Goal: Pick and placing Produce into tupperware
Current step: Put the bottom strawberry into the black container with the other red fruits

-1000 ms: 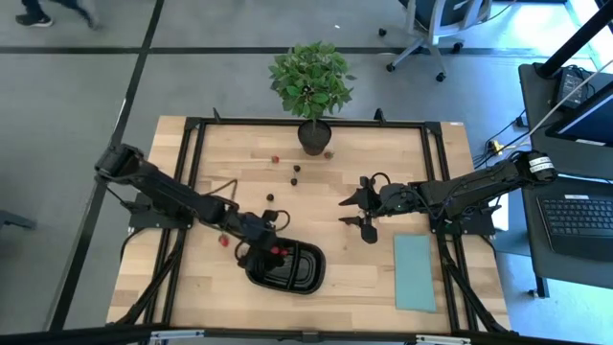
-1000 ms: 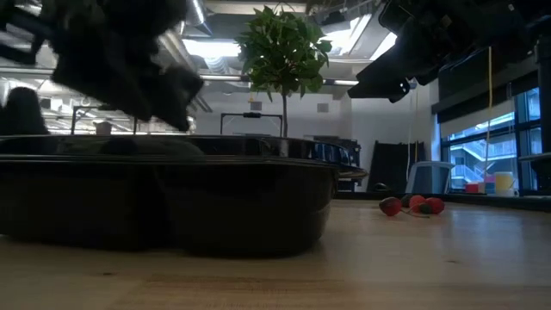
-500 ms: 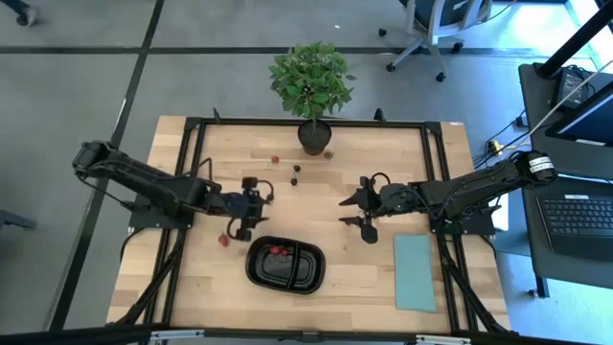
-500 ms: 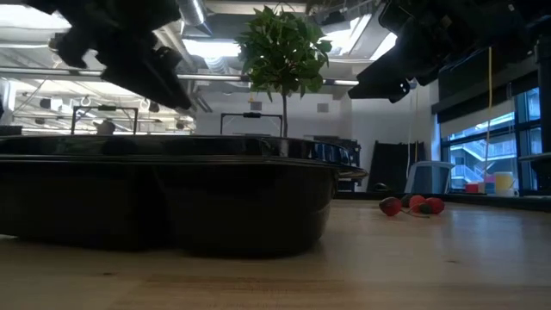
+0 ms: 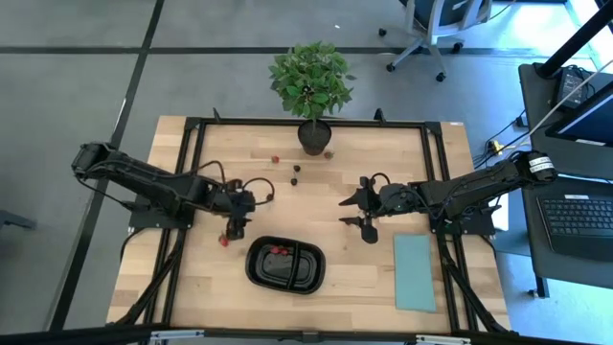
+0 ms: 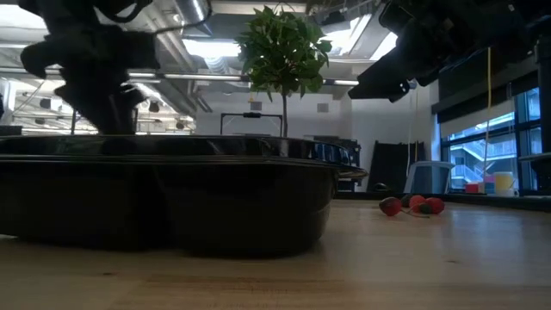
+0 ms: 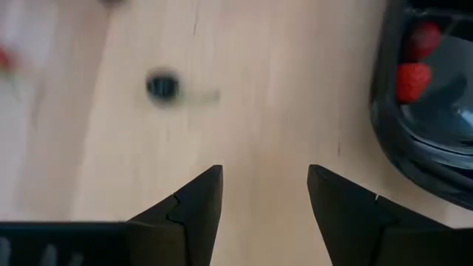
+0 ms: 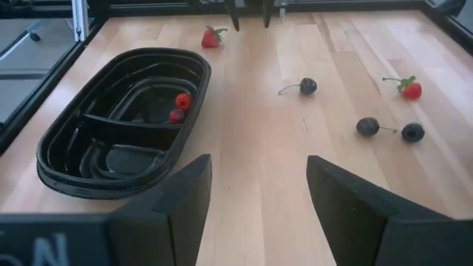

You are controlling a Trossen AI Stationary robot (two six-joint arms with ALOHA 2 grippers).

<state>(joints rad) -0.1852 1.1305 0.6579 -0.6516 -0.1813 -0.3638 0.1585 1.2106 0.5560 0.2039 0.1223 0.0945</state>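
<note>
Left claw (image 5: 251,202) hovers empty over the bench (image 5: 374,278) just beyond the black tray (image 5: 285,265), fingers apart, a dark cherry (image 7: 162,86) on the wood ahead of it in its wrist view. Two red berries (image 8: 179,107) lie in one compartment of the tray, the rest of the produce is loose on the bench: a strawberry (image 5: 225,241) beside the tray, cherries (image 8: 384,129) and a red piece (image 8: 411,89) out toward the potted plant (image 5: 311,86). Right claw (image 5: 356,213) waits mid-bench near the teal sheet (image 5: 415,272), fingers apart, holding nothing
</note>
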